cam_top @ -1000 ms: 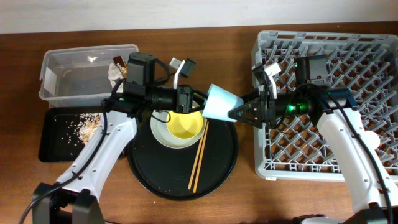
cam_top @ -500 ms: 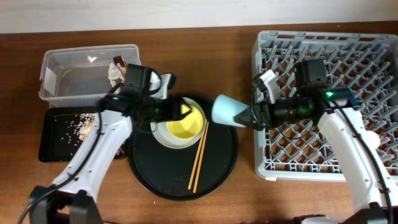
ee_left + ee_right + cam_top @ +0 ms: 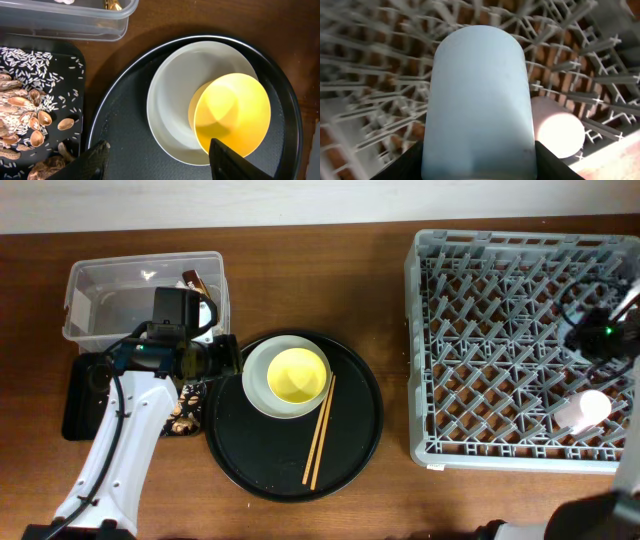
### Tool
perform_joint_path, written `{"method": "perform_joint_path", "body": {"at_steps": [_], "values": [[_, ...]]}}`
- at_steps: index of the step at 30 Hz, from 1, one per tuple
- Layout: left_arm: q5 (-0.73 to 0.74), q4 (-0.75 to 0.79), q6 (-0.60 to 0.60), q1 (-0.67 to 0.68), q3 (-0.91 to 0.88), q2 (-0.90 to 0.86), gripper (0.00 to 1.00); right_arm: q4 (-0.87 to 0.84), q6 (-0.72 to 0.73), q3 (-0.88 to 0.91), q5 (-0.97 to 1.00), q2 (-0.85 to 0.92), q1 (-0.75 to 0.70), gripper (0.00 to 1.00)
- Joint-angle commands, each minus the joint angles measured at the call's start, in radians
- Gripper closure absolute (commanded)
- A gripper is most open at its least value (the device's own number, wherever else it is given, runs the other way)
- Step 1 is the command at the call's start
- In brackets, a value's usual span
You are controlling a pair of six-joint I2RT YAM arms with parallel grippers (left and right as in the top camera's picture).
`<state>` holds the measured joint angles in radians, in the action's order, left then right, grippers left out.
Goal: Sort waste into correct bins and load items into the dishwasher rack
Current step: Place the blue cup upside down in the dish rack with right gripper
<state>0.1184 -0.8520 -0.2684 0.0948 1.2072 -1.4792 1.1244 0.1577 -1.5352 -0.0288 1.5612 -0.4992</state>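
Observation:
My left gripper (image 3: 162, 161) stands open and empty over the left part of the round black tray (image 3: 125, 150). Just ahead of it the small yellow bowl (image 3: 232, 112) sits in the pale plate (image 3: 172, 100). In the overhead view the wooden chopsticks (image 3: 320, 430) lie on that tray beside the plate (image 3: 255, 385). My right gripper (image 3: 479, 167) is shut on the blue cup (image 3: 479, 90), holding it over the grey dishwasher rack (image 3: 370, 100). The pink cup (image 3: 557, 131) rests in the rack next to it. Food scraps (image 3: 22, 107) lie in the shallow black tray.
The clear tub (image 3: 100, 305) stands at the back left with a brown wrapper (image 3: 192, 279) inside. The shallow black tray (image 3: 80, 410) lies in front of it, partly under my left arm. The rack (image 3: 500, 340) fills the right side, with my right arm (image 3: 603, 333) at its far right edge.
The left gripper opened, released the blue cup and pulled back left to the tray's edge. The right gripper carried the cup rightward from above the tray to the rack's far side.

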Motion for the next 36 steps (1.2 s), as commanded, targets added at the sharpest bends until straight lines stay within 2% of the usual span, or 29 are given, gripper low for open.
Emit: {"method": "perform_joint_path", "body": {"at_steps": [1, 6, 8, 18, 20, 21, 23, 30, 31, 32, 36], "values": [[-0.011, -0.008, 0.016, -0.002, 0.004, 0.017, 0.37, 0.007, 0.02, -0.017, 0.03, 0.079, -0.014, 0.55], [-0.011, -0.014, 0.016, -0.002, 0.004, 0.017, 0.37, 0.062, 0.019, -0.017, 0.031, 0.179, -0.015, 0.54], [-0.011, -0.014, 0.016, -0.002, 0.004, 0.017, 0.37, 0.071, 0.016, -0.017, 0.03, 0.198, -0.014, 0.41], [-0.011, -0.018, 0.016, -0.002, 0.004, 0.017, 0.37, 0.039, 0.016, -0.017, -0.018, 0.2, -0.013, 0.4], [-0.011, -0.018, 0.016, -0.002, 0.004, 0.017, 0.37, -0.007, 0.016, -0.017, -0.073, 0.2, -0.013, 0.23], [-0.011, -0.018, 0.016, -0.002, 0.004, 0.017, 0.37, -0.036, 0.016, -0.017, -0.101, 0.2, -0.013, 0.23], [-0.011, -0.019, 0.016, -0.002, 0.004, 0.017, 0.37, -0.078, 0.016, -0.018, -0.124, 0.2, -0.013, 0.12], [-0.011, -0.021, 0.016, -0.002, 0.004, 0.017, 0.37, -0.027, 0.014, -0.07, -0.236, 0.172, -0.013, 0.11], [-0.011, -0.021, 0.016, -0.002, 0.004, 0.017, 0.36, 0.0, -0.004, -0.07, -0.287, 0.158, -0.011, 0.11], [-0.011, -0.021, 0.016, -0.002, 0.004, 0.017, 0.32, 0.044, -0.055, -0.07, -0.349, 0.145, 0.001, 0.11], [-0.012, -0.043, 0.017, -0.002, 0.004, 0.017, 0.28, 0.124, -0.131, -0.07, -0.413, 0.139, 0.107, 0.12]]}}
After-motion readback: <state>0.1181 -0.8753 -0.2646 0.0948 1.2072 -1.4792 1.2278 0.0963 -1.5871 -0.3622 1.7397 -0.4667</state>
